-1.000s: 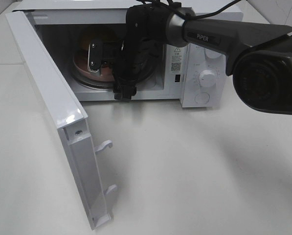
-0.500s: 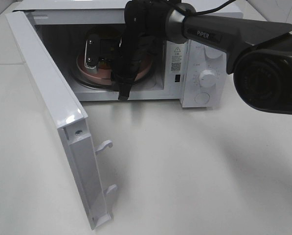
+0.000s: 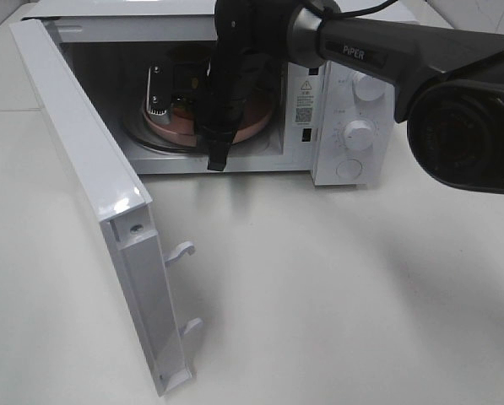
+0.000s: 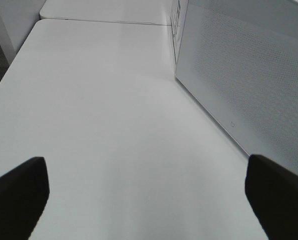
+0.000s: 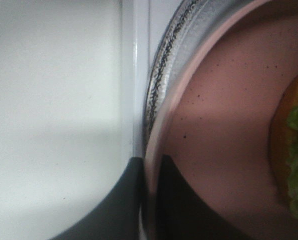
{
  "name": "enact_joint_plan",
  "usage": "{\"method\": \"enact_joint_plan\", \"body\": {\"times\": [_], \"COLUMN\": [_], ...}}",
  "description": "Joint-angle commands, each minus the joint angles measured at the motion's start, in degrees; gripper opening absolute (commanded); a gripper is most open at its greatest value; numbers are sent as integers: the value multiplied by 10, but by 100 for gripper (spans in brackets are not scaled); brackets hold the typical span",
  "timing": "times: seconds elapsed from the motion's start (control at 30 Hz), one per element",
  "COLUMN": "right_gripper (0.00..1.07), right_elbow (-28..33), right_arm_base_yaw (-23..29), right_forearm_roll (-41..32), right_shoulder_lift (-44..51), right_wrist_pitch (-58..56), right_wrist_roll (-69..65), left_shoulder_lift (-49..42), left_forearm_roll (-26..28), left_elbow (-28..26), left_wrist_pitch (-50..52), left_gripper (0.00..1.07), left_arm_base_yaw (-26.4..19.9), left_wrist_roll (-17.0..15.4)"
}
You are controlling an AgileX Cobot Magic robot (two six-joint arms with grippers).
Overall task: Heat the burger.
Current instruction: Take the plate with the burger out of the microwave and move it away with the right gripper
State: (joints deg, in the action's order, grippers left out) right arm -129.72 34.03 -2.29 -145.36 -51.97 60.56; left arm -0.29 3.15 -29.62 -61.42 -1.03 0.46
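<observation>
Item: your right gripper (image 5: 148, 200), jaws pinching the pink plate (image 5: 223, 125) rim to move it on the microwave (image 3: 353, 126) turntable; burger (image 5: 291, 145) on that plate. Your left gripper (image 4: 146, 195): spread wide, idle over the desk (image 4: 104, 115)

Robot test bench: bare white table (image 3: 336, 287), lone microwave (image 3: 353, 126).

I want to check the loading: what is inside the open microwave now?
Inside the microwave, a pink plate lies on the glass turntable and carries the burger. The right gripper is shut on the plate's rim. The arm hides most of the burger from above.
</observation>
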Motion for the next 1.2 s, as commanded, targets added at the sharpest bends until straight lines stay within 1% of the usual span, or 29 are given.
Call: {"method": "enact_joint_plan", "body": {"times": [0.03, 0.17, 0.23, 0.27, 0.33, 0.43, 0.47, 0.5, 0.53, 0.6, 0.7, 0.77, 0.93, 1.0, 1.1, 1.17, 1.2], "right_gripper": [0, 0, 0, 0, 0, 0, 0, 0, 0, 0, 0, 0, 0, 0, 0, 0, 0], "right_elbow": [18, 35, 79, 79, 146, 158, 185, 199, 199, 253, 266, 309, 336, 369, 379, 419, 419], "right_arm_base_yaw": [4, 11, 18, 18, 18, 18, 18, 18, 18, 18, 18, 18, 18, 18, 19, 25, 25], "right_forearm_roll": [-1, 0, 1, 1, 4, 7, 11, 14, 14, 18, 18, 23, 28, 34, 34, 37, 37], "right_shoulder_lift": [-11, 2, 28, 28, 68, 78, 94, 102, 102, 135, 143, 171, 189, 217, 222, 249, 249], "right_wrist_pitch": [-76, -69, -38, -38, 18, 26, 49, 60, 60, 94, 103, 111, 112, 133, 140, 194, 194], "right_wrist_roll": [-5, -7, -7, -7, -5, -5, -6, -6, -6, -9, -9, -9, -9, -9, -9, -9, -9], "left_shoulder_lift": [-2, -2, -2, -2, -2, -2, -2, -2, -2, -2, -2, -2, -2, -2, -2, -2, -2], "left_forearm_roll": [0, 0, 0, 0, 0, 0, 0, 0, 0, 0, 0, 0, 0, 0, 0, 0, 0], "left_elbow": [-1, -1, -1, -1, -1, -1, -1, -1, -1, -1, -1, -1, -1, -1, -1, -1, -1], "left_wrist_pitch": [0, 0, 0, 0, 0, 0, 0, 0, 0, 0, 0, 0, 0, 0, 0, 0, 0], "left_gripper": [101, 101, 101, 101, 101, 101, 101, 101, 101, 101, 101, 101, 101, 101, 101, 101, 101], "left_arm_base_yaw": [2, 2, 2, 2, 2, 2, 2, 2, 2, 2, 2, 2, 2, 2, 2, 2, 2], "left_wrist_roll": [-5, -5, -5, -5, -5, -5, -5, -5, -5, -5, -5, -5, -5, -5, -5, -5, -5]}}
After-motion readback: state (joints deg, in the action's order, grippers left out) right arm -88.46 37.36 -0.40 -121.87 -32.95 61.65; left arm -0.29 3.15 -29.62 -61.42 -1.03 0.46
